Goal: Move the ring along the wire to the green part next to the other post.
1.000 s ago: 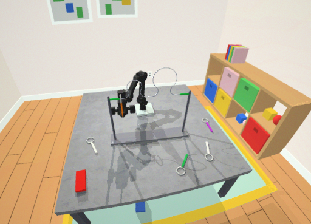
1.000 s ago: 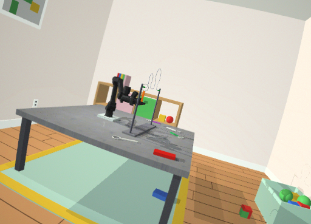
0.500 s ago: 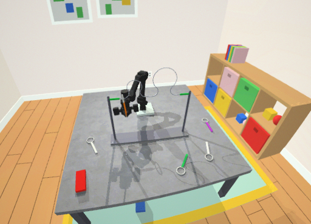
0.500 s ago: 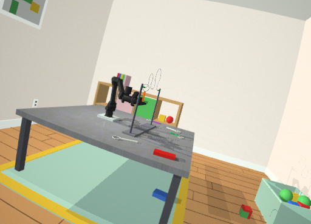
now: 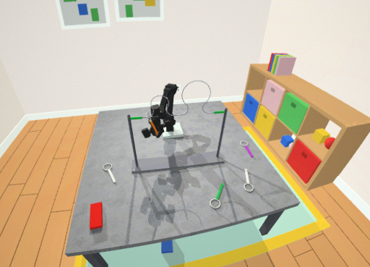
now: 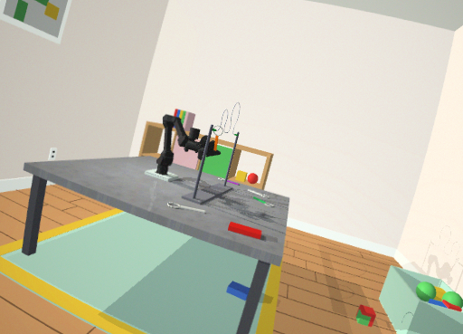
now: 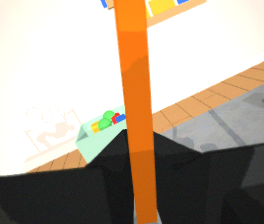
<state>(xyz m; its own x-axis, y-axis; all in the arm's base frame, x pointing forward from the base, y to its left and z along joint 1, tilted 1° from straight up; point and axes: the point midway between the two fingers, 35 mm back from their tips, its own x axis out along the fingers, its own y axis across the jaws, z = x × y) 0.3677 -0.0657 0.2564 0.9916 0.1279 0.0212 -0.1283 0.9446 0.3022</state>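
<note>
The gripper [image 5: 155, 132] [image 6: 216, 151] [image 7: 134, 136] is clenched on the orange handle [image 5: 155, 128] [image 6: 216, 143] [image 7: 138, 100], pinching its lower part, which leaves the ring [image 5: 147, 113] [image 6: 222, 131] raised above the fingers. Held this way, the bulky arm can stay below the thin wire [image 5: 210, 95] [image 6: 240, 109] and only the ring need meet its bends.

The ring is by the left post [image 5: 133, 140] [image 6: 203, 162], near the inner end of the left green part [image 5: 136, 118] [image 6: 214, 129]. Whether it touches the grey is too small to tell. In the top view the handle leans, its ring end to the left, presumably to turn the opening to suit the wire.

The posts hold the wire well above the table [image 5: 181, 221] [image 6: 113, 189] [image 7: 253, 105], giving the arm room underneath. The carry seems barely begun: the right green part [image 5: 220, 112] [image 6: 236, 135] lies beyond both loops. Next calls for small moves with the wire centred; a late turn at the first climb could brush the grey.
</note>
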